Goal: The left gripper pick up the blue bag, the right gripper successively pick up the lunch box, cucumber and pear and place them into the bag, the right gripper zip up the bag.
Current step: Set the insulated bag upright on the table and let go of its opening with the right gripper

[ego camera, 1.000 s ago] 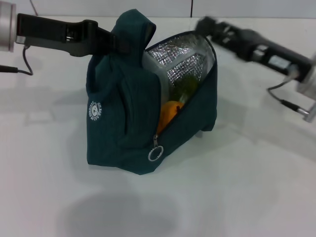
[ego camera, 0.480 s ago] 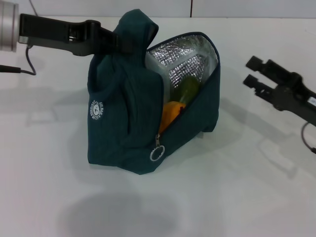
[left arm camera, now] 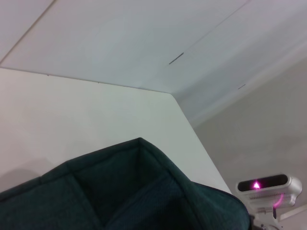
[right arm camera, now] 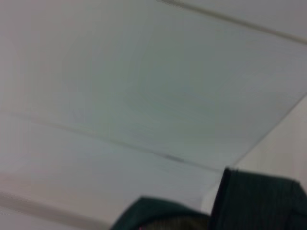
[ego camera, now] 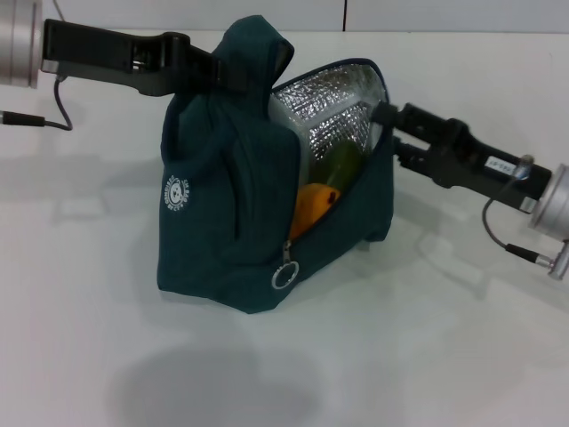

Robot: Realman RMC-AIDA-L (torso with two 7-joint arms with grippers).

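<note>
The white desk (ego camera: pixel 427 356) carries a dark blue-green bag (ego camera: pixel 231 231), which stands upright near the middle of the head view. A round white logo (ego camera: pixel 176 196) marks the bag's left face. The bag's front opening gapes wide, showing the silver lining (ego camera: pixel 333 111) inside. Within the opening a green cucumber (ego camera: pixel 336 165) leans upright, and just below it, touching it, sits an orange-yellow pear (ego camera: pixel 311 206). The lunch box cannot be made out among the contents. The zip is undone, and its pull with a metal ring (ego camera: pixel 283 277) hangs low at the bottom end of the opening.

The left hand (ego camera: pixel 209 73) reaches in from the left at the level of the bag's top and is clamped on the raised fold of fabric there, holding the bag up by it. In the left wrist view the bag's dark fabric fills the lower part of the picture right under the camera.

The right hand (ego camera: pixel 389 129) comes in from the right, its tips at the right-hand rim of the opening and touching the fabric edge. Its two black fingers (ego camera: pixel 418 116) are wide apart, and they do not grip the rim. The right wrist view shows mostly white surfaces, with dark bag fabric only along the bottom edge.
</note>
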